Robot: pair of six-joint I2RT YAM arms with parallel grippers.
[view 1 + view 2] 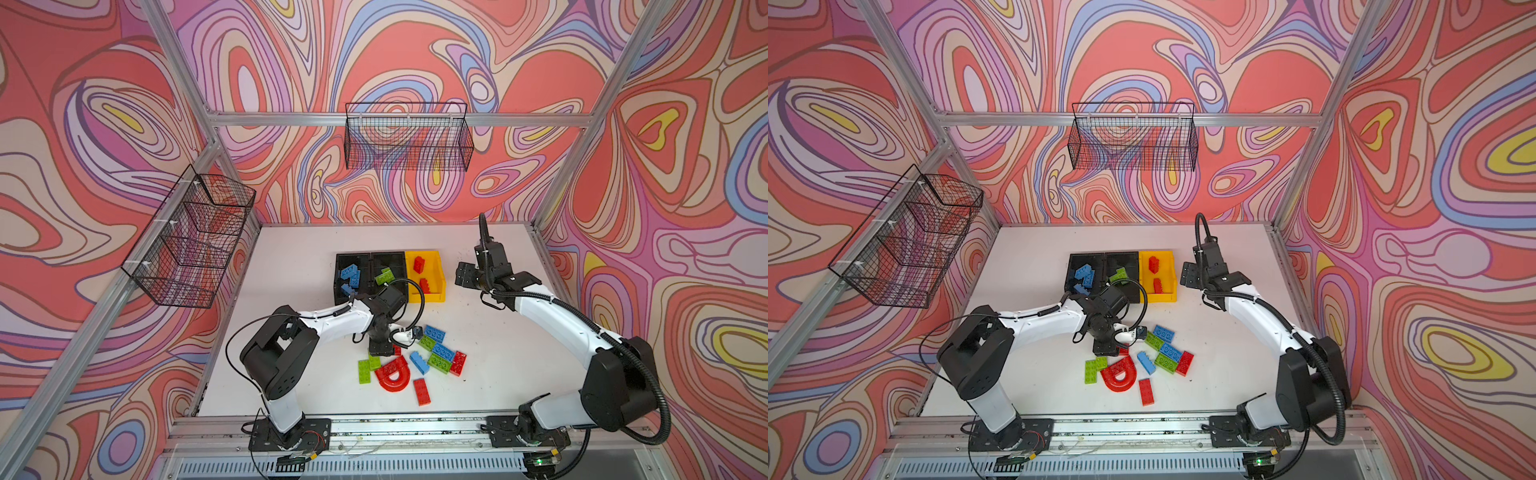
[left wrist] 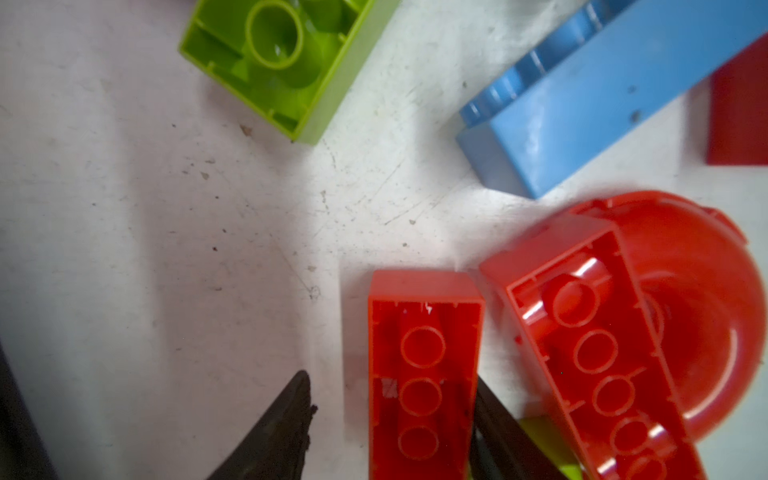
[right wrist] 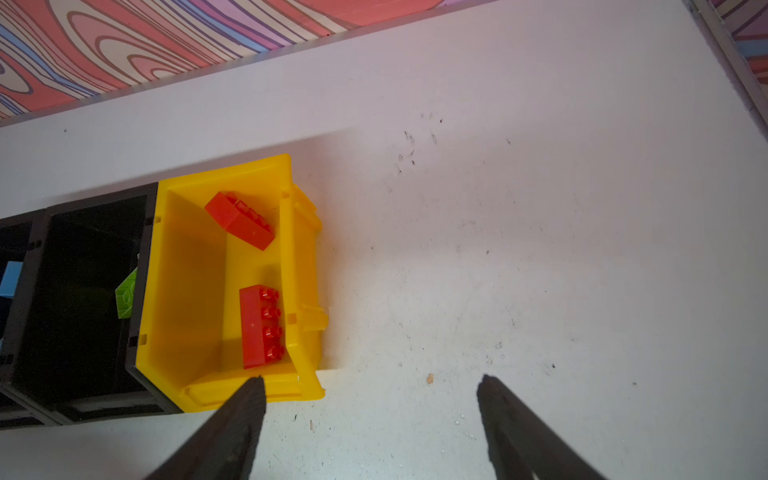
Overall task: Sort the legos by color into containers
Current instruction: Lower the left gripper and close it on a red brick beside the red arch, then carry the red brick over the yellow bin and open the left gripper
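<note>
My left gripper (image 2: 390,380) points down into the loose legos, open, straddling an upturned red brick (image 2: 424,374). One finger (image 2: 494,424) touches the brick's side; the other finger (image 2: 286,415) stands apart from it. Beside it lie the red arch (image 2: 685,311), a blue brick (image 2: 602,95) and a green brick (image 2: 282,62). In both top views the containers stand in a row: a black bin (image 1: 351,257) with blue bricks, a black bin (image 1: 388,255) with green bricks, and a yellow bin (image 3: 187,291) with two red bricks (image 3: 259,328). My right gripper (image 3: 372,379) hovers open and empty beside the yellow bin.
Several red, blue and green bricks (image 1: 442,352) lie scattered on the white table (image 1: 291,291) in front of the bins. Black wire baskets hang on the back wall (image 1: 407,141) and the left wall (image 1: 191,241). An aluminium rail (image 1: 415,424) runs along the front edge.
</note>
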